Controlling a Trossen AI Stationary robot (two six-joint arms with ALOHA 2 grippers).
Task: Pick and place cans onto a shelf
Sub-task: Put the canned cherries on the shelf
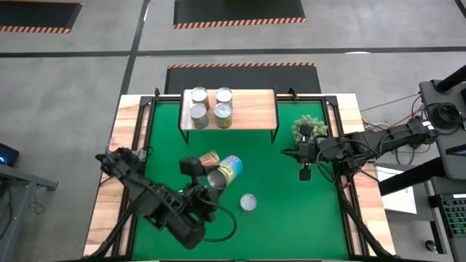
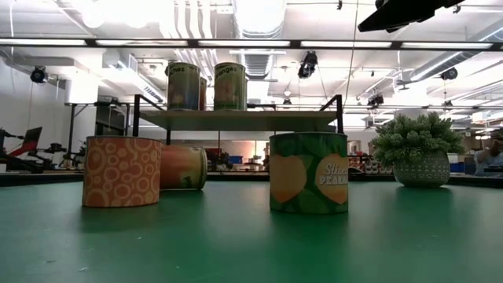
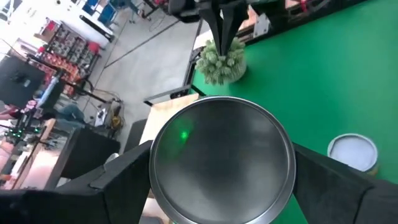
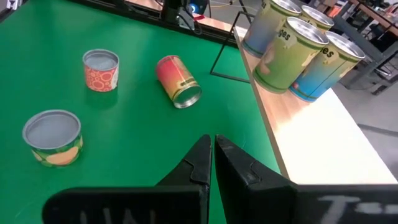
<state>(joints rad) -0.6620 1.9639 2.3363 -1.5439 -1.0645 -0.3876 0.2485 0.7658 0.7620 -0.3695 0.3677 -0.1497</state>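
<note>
My left claw [image 1: 218, 178] grips a can [image 1: 227, 170] sideways above the green mat [image 1: 277, 211], fingers [image 3: 118, 180] spread wide around its silver top. My right claw [image 1: 305, 173] waits pinched shut near the spiky plant [image 1: 312, 128]. Four cans [image 1: 211, 106] stand on the shelf [image 1: 251, 109] (all at its left end). One red can [image 1: 209, 158] lies tipped over, another [image 1: 249, 201] stands upright on the counter

Shelf [image 1: 251, 109] right half free beside cans [image 1: 212, 106]
</note>
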